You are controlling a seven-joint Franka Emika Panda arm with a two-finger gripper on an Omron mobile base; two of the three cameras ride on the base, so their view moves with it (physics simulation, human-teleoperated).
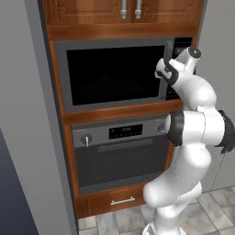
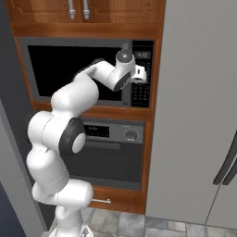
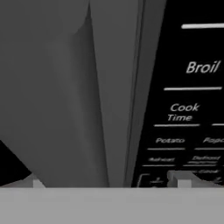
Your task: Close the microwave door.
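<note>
arm: white Franka arm with dark joints reaches up from the floor toward the wall unit
hand: two-finger hand sits right up at the button side; honestly can't tell if the fingers are apart or together
door: wide grey-framed microwave door with black glass window looks flush with the front
handle: curved grey vertical bar handle is close up
microwave: built-in black-and-grey microwave, black button panel reads Broil, Cook Time
below: grey oven with knobs and display

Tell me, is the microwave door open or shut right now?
Shut, or very nearly. The door lies flush in its frame, no cavity showing. In the hand view its handle sits right beside the button panel.
</note>
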